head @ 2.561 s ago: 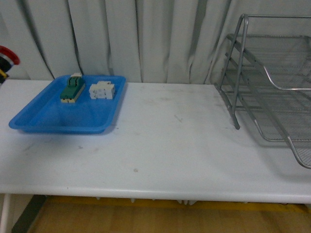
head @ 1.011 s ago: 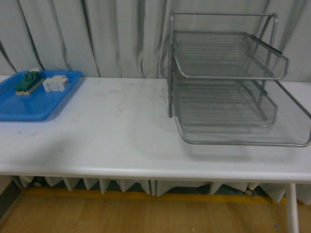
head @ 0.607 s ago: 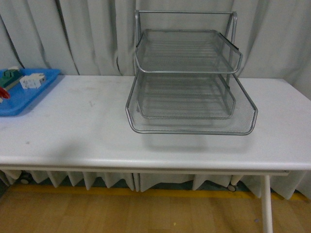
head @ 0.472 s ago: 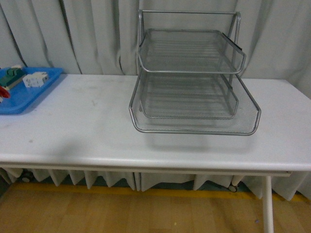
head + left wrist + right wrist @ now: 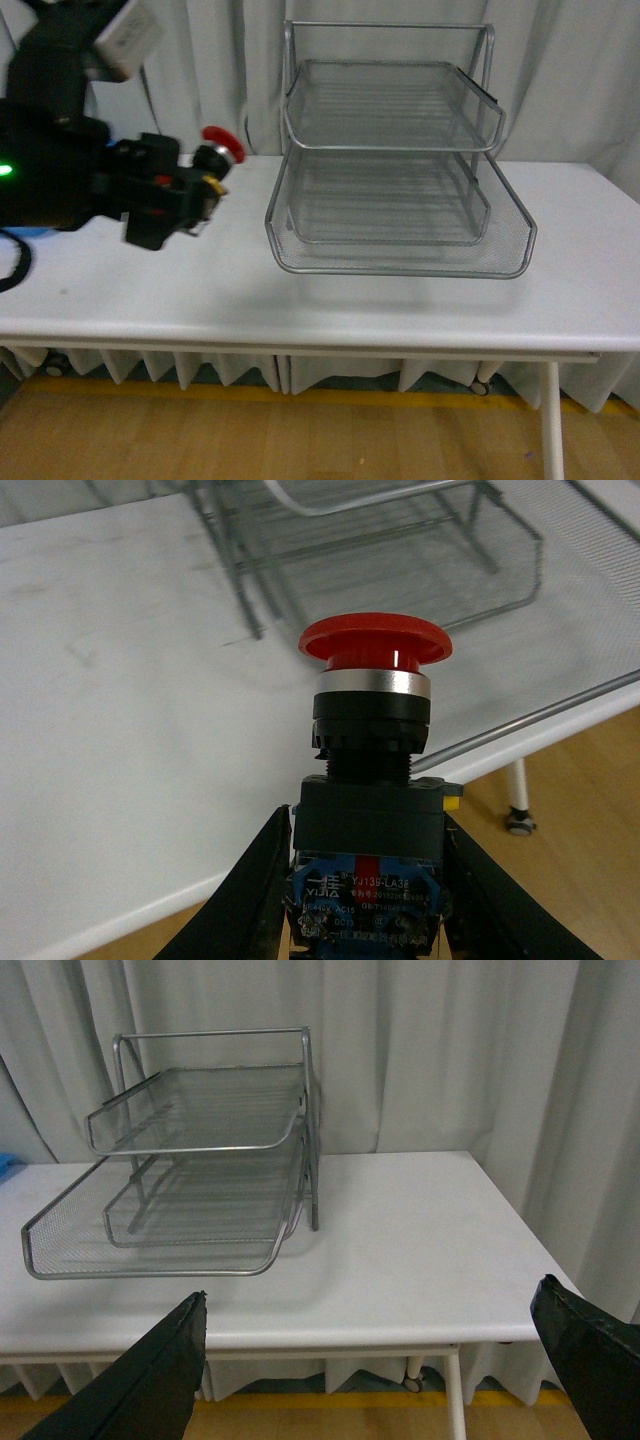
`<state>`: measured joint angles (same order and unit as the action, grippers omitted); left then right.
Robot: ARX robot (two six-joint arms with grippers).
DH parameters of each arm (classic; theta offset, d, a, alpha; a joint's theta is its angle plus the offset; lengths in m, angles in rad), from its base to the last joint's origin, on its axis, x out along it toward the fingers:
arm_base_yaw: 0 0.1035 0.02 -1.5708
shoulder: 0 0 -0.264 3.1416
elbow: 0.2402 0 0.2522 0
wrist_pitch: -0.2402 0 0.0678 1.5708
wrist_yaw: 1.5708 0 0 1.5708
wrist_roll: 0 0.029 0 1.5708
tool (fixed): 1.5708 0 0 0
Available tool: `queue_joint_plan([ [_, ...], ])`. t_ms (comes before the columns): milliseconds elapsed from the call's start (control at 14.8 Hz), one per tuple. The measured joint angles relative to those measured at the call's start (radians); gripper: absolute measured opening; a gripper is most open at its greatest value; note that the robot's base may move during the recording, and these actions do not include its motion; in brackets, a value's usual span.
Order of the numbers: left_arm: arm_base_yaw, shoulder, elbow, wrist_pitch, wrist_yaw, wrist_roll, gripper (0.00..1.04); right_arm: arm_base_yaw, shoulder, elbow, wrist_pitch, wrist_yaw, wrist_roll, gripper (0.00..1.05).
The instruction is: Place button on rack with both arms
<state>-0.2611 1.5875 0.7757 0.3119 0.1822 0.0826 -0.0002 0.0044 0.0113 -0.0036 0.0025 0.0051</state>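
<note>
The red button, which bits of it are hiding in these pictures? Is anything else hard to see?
- The button, left wrist view: its bottom is cut off by the picture's lower edge, and the left gripper covers its lower sides.
- The button, front view: the body sits mostly hidden in the gripper, and only the red cap shows clearly.
- The right gripper, right wrist view: only two finger parts show, cut off at the edges.

Count: 1 silver wire-mesh rack with tube frame, 2 tiers. 1 red mushroom-cap push-button with black-blue body, left of the rack. 1 white table under the rack. 2 black grippers: left gripper, right gripper.
</note>
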Motion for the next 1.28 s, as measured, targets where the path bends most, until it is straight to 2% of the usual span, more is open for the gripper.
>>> queue_joint_plan([
  [135, -0.111, 0.111, 0.154, -0.040, -0.021, -0.046, 0.37, 0.000, 0.000, 0.000, 0.000, 0.000, 0.000, 0.98],
  [607, -0.258, 0.387, 0.535, -0.217, -0.103, -0.048, 0.37, 0.000, 0.000, 0.000, 0.000, 0.000, 0.000, 0.98],
  [1280, -0.306, 0.747, 1.000, -0.486, -0.236, 0.031, 0.37, 0.000, 0.000, 0.000, 0.000, 0.000, 0.000, 0.98],
])
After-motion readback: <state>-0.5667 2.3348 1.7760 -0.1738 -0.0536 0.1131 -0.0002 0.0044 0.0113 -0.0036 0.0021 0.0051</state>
